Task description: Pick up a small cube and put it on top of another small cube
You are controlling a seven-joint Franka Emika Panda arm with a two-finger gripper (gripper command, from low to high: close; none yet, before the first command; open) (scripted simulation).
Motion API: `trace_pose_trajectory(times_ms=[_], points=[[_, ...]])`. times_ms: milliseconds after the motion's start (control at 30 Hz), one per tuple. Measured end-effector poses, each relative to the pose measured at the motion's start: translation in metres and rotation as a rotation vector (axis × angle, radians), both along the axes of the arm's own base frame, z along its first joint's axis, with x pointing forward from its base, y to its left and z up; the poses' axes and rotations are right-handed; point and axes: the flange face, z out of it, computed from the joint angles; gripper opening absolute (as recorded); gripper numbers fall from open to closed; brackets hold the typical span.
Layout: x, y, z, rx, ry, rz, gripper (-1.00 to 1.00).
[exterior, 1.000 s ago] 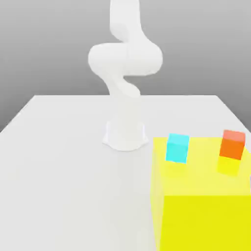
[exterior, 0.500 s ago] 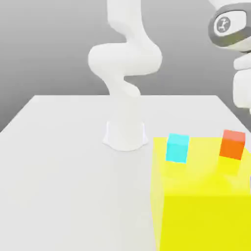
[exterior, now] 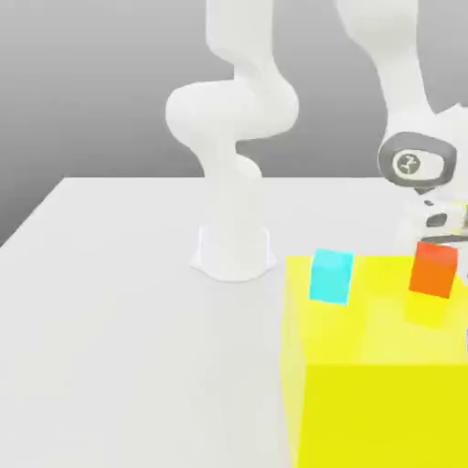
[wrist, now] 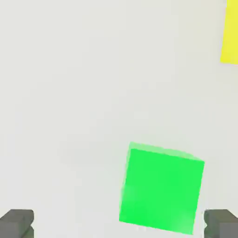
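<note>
The small green cube (wrist: 161, 189) lies on the white table in the hand view, just ahead of my gripper (wrist: 118, 224). The gripper is open, its two dark fingertips (wrist: 16, 222) stand far apart, and the cube sits nearer to one of them without touching it. In the exterior view my gripper (exterior: 439, 222) hangs low at the right, just behind the orange-red cube (exterior: 433, 269). That cube and a cyan cube (exterior: 330, 275) rest on top of a large yellow block (exterior: 379, 384).
The arm's white base (exterior: 234, 251) stands at the middle of the white table (exterior: 119, 311). The yellow block fills the near right of the exterior view, and a corner of the yellow block (wrist: 230, 32) appears in the hand view.
The hand has come down from the upper right of the exterior view to just behind the orange-red cube. The cubes on the yellow block have not moved.
</note>
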Motion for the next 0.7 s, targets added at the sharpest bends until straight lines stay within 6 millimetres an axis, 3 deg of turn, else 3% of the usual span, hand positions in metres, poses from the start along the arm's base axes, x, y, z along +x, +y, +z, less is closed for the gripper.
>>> trace_pose_trajectory(times_ms=[167,267,300,533,700], points=[[0.002,-0.001,-0.026,0.002,0.002,-0.031,0.0],[0.001,-0.003,-0.057,-0.002,0.002,-0.031,0.0],[0.001,-0.004,-0.062,-0.004,0.001,-0.03,-1.0],[0.001,-0.003,-0.062,-0.002,0.001,-0.03,-1.0],[0.002,-0.001,-0.027,0.004,0.001,-0.033,-1.0]])
